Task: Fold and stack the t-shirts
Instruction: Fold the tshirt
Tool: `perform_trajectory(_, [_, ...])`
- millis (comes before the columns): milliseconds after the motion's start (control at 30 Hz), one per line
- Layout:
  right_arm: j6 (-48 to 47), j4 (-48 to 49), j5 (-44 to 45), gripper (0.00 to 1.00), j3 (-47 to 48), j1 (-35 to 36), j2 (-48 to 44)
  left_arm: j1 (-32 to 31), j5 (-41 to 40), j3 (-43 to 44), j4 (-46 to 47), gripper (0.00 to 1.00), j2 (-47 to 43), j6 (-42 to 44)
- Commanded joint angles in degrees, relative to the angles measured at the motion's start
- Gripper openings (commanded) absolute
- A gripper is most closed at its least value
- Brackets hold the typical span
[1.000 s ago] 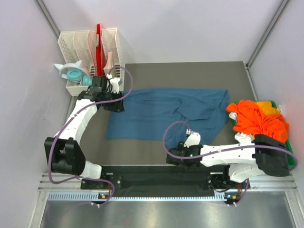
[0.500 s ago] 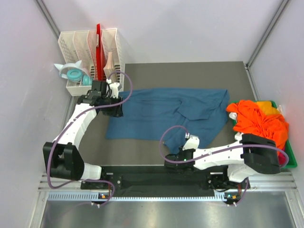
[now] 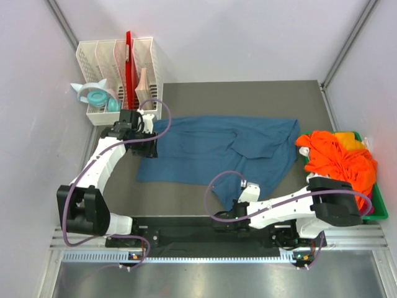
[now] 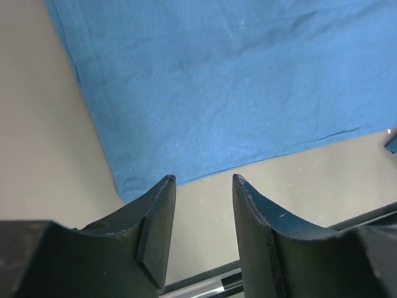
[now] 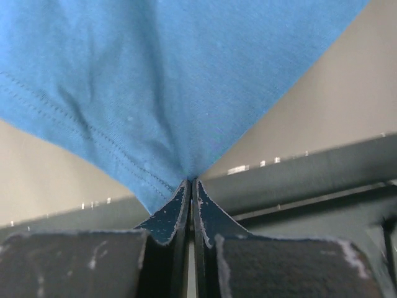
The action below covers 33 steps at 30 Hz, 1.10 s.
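One teal t-shirt [image 3: 205,155] lies spread on the bench [image 3: 248,93], being straightened for folding, I judge. At 6 o'clock the right fingers [image 5: 178,208] are clenched on its near corner; at 10 o'clock the left fingers [image 4: 158,214] hang released over its hem. Next, likely: left pinches, both draw it flat.

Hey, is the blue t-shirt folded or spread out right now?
Spread out. The teal-blue t-shirt lies wide and wrinkled across the table, its near corner pinched in the shut right gripper.

One teal t-shirt [image 3: 217,146], one orange heap [image 3: 335,155], one bin [image 3: 379,210], one rack [image 3: 93,53].
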Motion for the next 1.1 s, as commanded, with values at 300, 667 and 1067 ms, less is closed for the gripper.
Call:
perform_trajectory(300, [2.6,-9.4,0.3,0.19,8.7,3.8,4.4,2.2,1.8,-1.5,0.7,0.48,1.6,-1.3])
perform_trajectory(667, [-3.2,-4.0,1.4,0.56,11.7,3.9,7.4,2.2,3.4,-1.8,0.8,0.49,1.4,-0.3])
perform_trajectory(1067, [-4.9,1.0,-2.9,0.54,8.7,1.0,10.1,2.2,3.3,-2.4,0.5,0.49,1.4,0.1])
